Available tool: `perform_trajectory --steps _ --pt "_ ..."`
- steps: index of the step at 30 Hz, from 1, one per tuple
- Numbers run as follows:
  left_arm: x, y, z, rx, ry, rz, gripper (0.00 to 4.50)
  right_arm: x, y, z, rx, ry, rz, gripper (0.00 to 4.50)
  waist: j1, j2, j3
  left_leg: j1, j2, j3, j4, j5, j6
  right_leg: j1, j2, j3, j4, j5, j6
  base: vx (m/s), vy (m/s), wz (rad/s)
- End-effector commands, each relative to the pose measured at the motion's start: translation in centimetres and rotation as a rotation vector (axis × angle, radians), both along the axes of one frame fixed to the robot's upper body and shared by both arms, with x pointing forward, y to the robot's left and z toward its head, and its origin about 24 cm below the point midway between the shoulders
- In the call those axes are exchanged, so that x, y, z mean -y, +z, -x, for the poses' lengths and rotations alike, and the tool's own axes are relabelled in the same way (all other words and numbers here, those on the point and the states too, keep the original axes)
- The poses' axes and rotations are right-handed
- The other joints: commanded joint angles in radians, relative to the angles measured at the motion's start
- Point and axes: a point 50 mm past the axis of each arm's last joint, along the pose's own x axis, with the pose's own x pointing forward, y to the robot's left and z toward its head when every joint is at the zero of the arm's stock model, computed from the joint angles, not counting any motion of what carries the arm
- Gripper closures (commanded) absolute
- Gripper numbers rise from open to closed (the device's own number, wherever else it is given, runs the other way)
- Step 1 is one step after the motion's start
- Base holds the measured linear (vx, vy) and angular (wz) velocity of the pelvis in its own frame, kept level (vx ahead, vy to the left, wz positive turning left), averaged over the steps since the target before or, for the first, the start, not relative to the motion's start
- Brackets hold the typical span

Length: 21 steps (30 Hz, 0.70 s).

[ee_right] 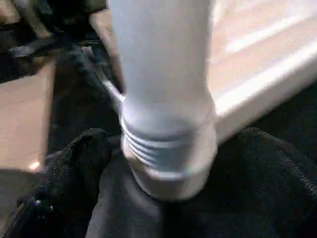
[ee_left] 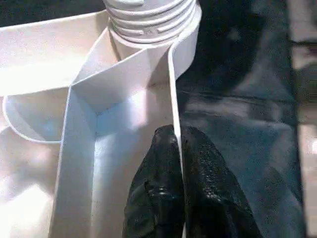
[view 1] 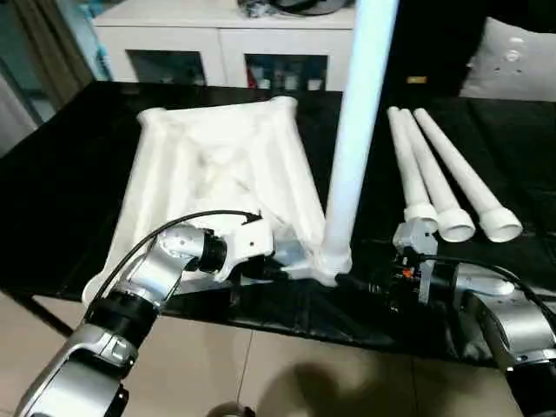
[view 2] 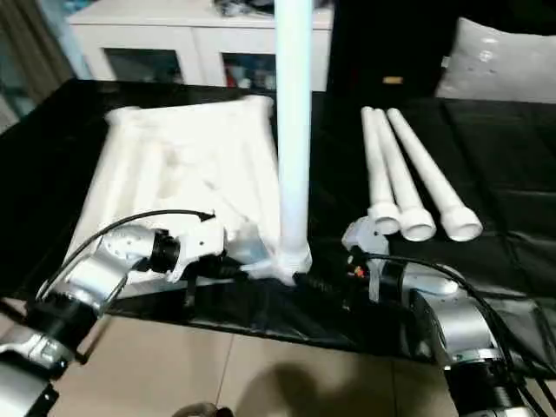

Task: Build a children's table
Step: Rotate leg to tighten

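1. So, your tabletop [view 1: 217,165] lay upside down on the black table [view 1: 69,174], ribbed underside up.
2. One leg [view 1: 356,130] stood upright in the near corner socket [view 1: 334,261] on your right, its threads showing just above the socket rim in the wrist views.
3. Your left gripper [ee_left: 178,144] was clamped on the tabletop's thin edge wall [ee_left: 173,89], one black finger on each side of it, just beside that socket.
4. Your right gripper [ee_right: 163,163] stood wide open around the base of the upright leg: one finger [ee_right: 74,163] sat on one side of the socket, the other [ee_right: 267,168] on the far side. Neither looked pressed against the leg, though the close view is blurred, so you could not be sure of contact.
5. Three more legs [view 1: 443,174] lay side by side on the black table, to the right of the tabletop and apart from it, wide ends toward you.
6. Your right forearm [view 1: 512,321] reached in from the near edge of the table, just in front of those three legs.
7. A white cabinet [view 1: 217,43] stood behind the table, and a grey cushion [view 1: 512,56] sat at the far right.
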Motion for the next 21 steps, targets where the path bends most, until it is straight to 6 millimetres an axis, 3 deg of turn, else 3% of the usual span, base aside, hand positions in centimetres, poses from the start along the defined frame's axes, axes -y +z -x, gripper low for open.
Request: perform_trajectory --steps 1,2,3,4,6,7,14,21 --pt "0.3 -0.4 0.4 -0.005 -0.105 -0.075 4.50 -0.6 1.1 0.0 0.039 0.081 -0.020 0.07 0.000 -0.012 -0.066 0.021 0.069 -0.025 -0.063 -0.212 0.070 0.038 -0.094 0.051 -0.075 -0.168 -0.220 0.000 0.000 0.00" --pt "0.3 -0.4 0.5 -0.004 -0.121 -0.081 4.50 -0.7 1.1 0.1 0.034 0.107 -0.020 0.07 0.001 -0.012 -0.066 0.021 0.069 -0.025 -0.062 -0.212 0.071 0.038 -0.095 0.051 -0.075 -0.170 -0.220 0.000 0.000 0.00" --pt "0.3 -0.4 0.5 -0.001 -0.136 -0.089 4.50 -0.9 1.2 0.2 0.033 0.132 -0.021 0.24 0.002 -0.021 -0.066 0.020 0.068 -0.023 -0.062 -0.207 0.074 0.040 -0.095 0.051 -0.075 -0.169 -0.219 0.000 0.000 0.00" --pt "0.3 -0.4 0.5 -0.001 -0.154 -0.096 4.50 -1.1 1.2 0.3 0.032 0.153 -0.022 0.34 0.007 -0.016 -0.067 0.020 0.068 -0.024 -0.062 -0.203 0.076 0.039 -0.097 0.051 -0.075 -0.180 -0.216 0.000 0.000 0.00" --pt "0.3 -0.5 0.6 -0.006 -0.176 -0.103 4.50 -1.4 1.1 0.4 0.022 0.179 -0.025 0.42 0.007 -0.016 -0.067 0.021 0.069 -0.025 -0.062 -0.200 0.074 0.038 -0.096 0.050 -0.074 -0.180 -0.216 0.000 0.000 0.00" --pt "0.4 -0.5 0.7 -0.007 -0.185 -0.102 4.50 -1.5 1.1 0.4 0.013 0.190 -0.027 0.45 0.008 -0.021 -0.067 0.020 0.069 -0.024 -0.062 -0.195 0.074 0.039 -0.097 0.051 -0.072 -0.181 -0.217 0.000 0.000 0.00" --pt "0.2 -0.7 0.8 -0.012 -0.211 -0.117 4.50 -1.6 0.6 0.4 -0.037 0.205 -0.034 1.14 0.021 -0.020 -0.067 0.022 0.070 -0.024 -0.062 -0.195 0.068 0.036 -0.097 0.052 -0.075 -0.214 -0.207 0.000 0.000 0.00" --pt "0.0 -0.8 0.7 -0.015 -0.213 -0.116 4.50 -1.7 0.2 0.6 -0.068 0.210 -0.036 1.64 0.022 -0.019 -0.067 0.021 0.068 -0.024 -0.061 -0.198 0.063 0.036 -0.097 0.051 -0.075 -0.211 -0.206 0.000 0.000 0.00"
